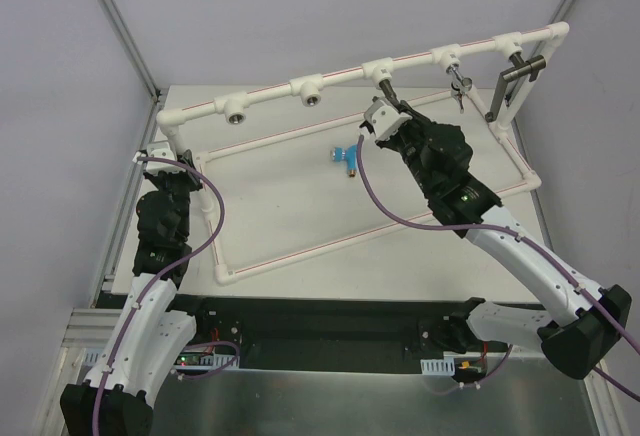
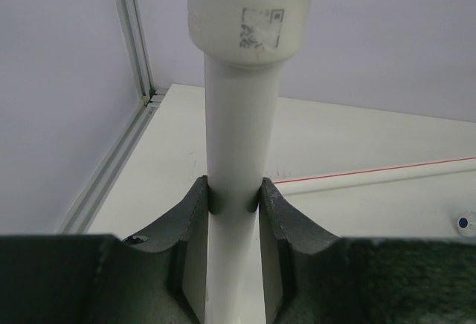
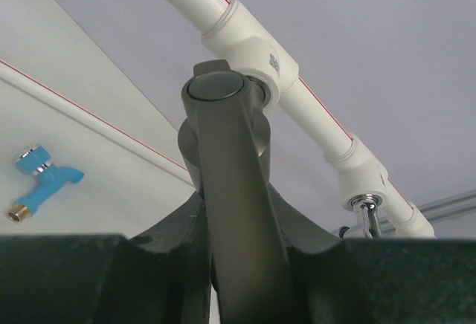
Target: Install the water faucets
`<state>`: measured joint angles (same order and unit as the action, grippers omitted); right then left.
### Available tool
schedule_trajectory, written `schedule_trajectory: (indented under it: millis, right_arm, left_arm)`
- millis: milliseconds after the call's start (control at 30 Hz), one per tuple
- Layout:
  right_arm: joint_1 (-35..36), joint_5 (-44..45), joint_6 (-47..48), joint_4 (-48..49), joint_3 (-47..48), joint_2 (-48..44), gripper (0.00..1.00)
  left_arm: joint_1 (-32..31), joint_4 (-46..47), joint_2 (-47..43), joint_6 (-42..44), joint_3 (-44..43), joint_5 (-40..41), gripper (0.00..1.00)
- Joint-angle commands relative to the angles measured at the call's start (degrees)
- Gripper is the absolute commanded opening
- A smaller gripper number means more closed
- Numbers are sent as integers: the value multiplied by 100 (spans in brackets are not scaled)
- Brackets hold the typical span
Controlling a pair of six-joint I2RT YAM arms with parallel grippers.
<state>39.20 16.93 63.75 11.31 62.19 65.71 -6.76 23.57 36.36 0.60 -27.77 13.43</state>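
Observation:
My right gripper (image 1: 384, 109) is shut on a dark grey metal faucet (image 1: 384, 84), held up against a socket of the white pipe frame (image 1: 305, 86). In the right wrist view the grey faucet (image 3: 227, 183) runs up between my jaws (image 3: 236, 205) to the white tee socket (image 3: 253, 47). The blue-handled faucet (image 1: 345, 159) lies loose on the table inside the frame; it also shows in the right wrist view (image 3: 43, 179). My left gripper (image 1: 165, 156) is shut on the frame's left upright post (image 2: 239, 131).
A chrome tap (image 1: 458, 83) hangs from the socket to the right and shows in the right wrist view (image 3: 366, 216). Another dark grey faucet with a lever (image 1: 515, 81) sits at the far right corner. Two open sockets (image 1: 236, 108) are on the left. The frame's lower pipes (image 1: 300, 251) lie on the table.

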Motion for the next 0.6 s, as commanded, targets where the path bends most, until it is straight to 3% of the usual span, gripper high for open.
schedule_trajectory:
  millis: [0, 567]
  right_arm:
    - [26, 12, -353, -462, 583, 135, 2]
    - [-149, 575, -2919, -727, 671, 170, 2]
  left_arm:
    - [-123, 69, -59, -289, -167, -649, 0]
    - [-141, 77, -138, -306, -159, -666, 0]
